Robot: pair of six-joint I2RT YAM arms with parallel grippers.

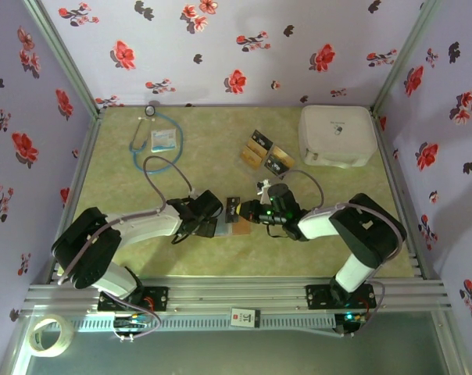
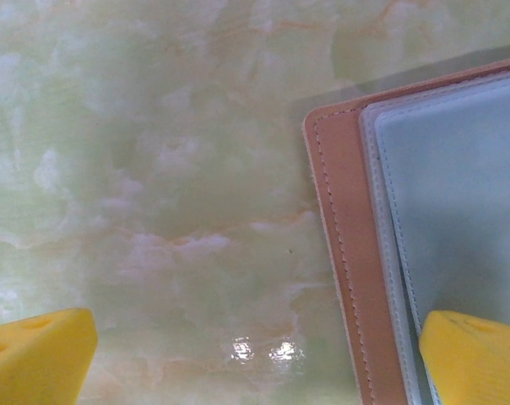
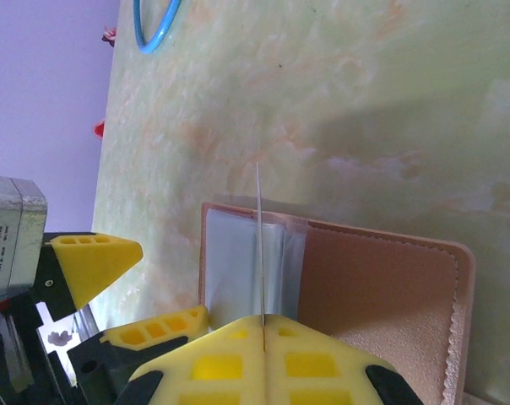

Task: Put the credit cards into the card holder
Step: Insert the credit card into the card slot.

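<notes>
The card holder (image 1: 230, 228) lies open on the table between the two grippers, reddish-brown (image 3: 382, 283) with greyish slot pages (image 2: 458, 202). My right gripper (image 3: 262, 325) is shut on one credit card (image 3: 258, 245), seen edge-on and standing over the grey pages; from above that card (image 1: 234, 205) looks dark. My left gripper (image 2: 255, 363) is open, one yellow finger (image 2: 474, 354) over the holder's grey page, the other (image 2: 35, 354) over bare table. Several more credit cards (image 1: 264, 153), tan and black, lie in a loose group further back.
A big white case (image 1: 337, 134) stands at the back right. A blue stethoscope (image 1: 154, 144) and a white-blue packet (image 1: 164, 141) lie at the back left. A tape roll (image 1: 48, 333) sits off the table's near left corner.
</notes>
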